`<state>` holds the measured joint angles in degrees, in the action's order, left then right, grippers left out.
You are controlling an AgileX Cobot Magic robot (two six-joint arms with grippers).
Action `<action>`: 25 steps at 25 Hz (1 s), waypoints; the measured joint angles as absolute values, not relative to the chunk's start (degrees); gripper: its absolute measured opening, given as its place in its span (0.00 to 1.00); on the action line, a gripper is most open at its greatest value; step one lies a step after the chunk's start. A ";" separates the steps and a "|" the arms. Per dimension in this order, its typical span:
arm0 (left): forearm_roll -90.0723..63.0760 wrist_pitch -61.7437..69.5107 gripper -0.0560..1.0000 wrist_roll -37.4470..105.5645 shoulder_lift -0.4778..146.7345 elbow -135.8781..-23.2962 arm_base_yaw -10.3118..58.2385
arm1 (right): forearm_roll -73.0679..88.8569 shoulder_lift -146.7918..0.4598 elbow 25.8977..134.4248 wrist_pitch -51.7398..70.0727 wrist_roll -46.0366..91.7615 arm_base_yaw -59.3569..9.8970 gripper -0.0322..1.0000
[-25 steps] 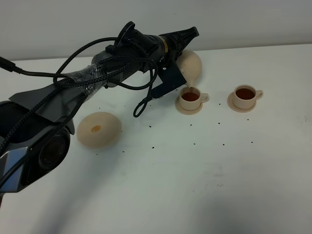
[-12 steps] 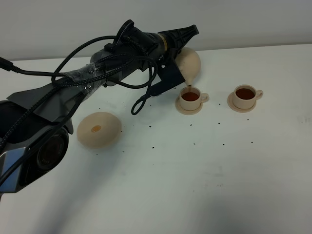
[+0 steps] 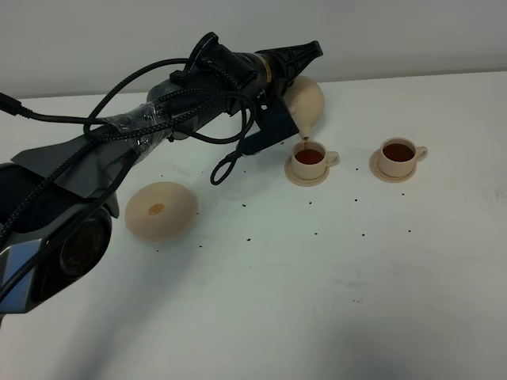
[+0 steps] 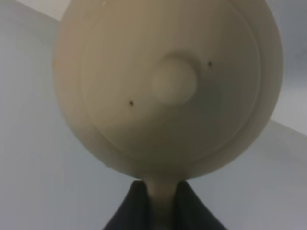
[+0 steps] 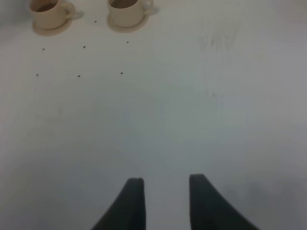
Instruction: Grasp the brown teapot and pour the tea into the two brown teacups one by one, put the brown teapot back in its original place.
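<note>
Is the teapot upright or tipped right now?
Tipped. The brown teapot, held by the left gripper, leans spout-down over the nearer teacup, a thin stream running in.

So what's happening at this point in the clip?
The left gripper holds the brown teapot tilted, its spout over the nearer teacup, pouring a thin stream of tea. That cup and the other teacup both hold dark tea. The wide saucer where the teapot belongs sits bare on the white table. The right gripper is open over the table, holding nothing.
</note>
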<state>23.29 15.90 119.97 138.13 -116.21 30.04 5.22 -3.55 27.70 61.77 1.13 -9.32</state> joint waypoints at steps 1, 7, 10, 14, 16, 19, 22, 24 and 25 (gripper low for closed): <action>23.29 15.87 0.17 119.97 138.13 -116.21 30.04 | 5.22 -3.55 27.70 61.77 1.13 -9.32 0.26; 23.53 15.45 0.17 119.97 138.08 -116.21 30.22 | 5.22 -3.55 27.70 61.77 1.13 -9.32 0.26; 24.12 14.83 0.17 119.97 138.08 -116.21 30.27 | 5.22 -3.55 27.70 61.77 1.08 -9.32 0.26; 24.32 14.78 0.17 119.97 138.08 -116.21 30.44 | 5.22 -3.55 27.70 61.77 1.08 -9.32 0.26; 24.36 14.73 0.17 119.97 138.08 -116.21 30.58 | 5.22 -3.55 27.70 61.77 1.08 -9.32 0.26; 24.36 14.67 0.17 119.97 138.08 -116.21 30.77 | 5.22 -3.55 27.70 61.77 1.13 -9.32 0.26; 24.36 14.62 0.17 119.97 138.08 -116.21 30.88 | 5.22 -3.55 27.70 61.77 1.13 -9.32 0.26; 24.36 14.62 0.17 119.97 138.08 -116.21 30.93 | 5.22 -3.55 27.70 61.77 1.13 -9.32 0.26; 24.36 14.62 0.17 119.97 138.08 -116.21 30.93 | 5.22 -3.55 27.70 61.77 1.13 -9.32 0.26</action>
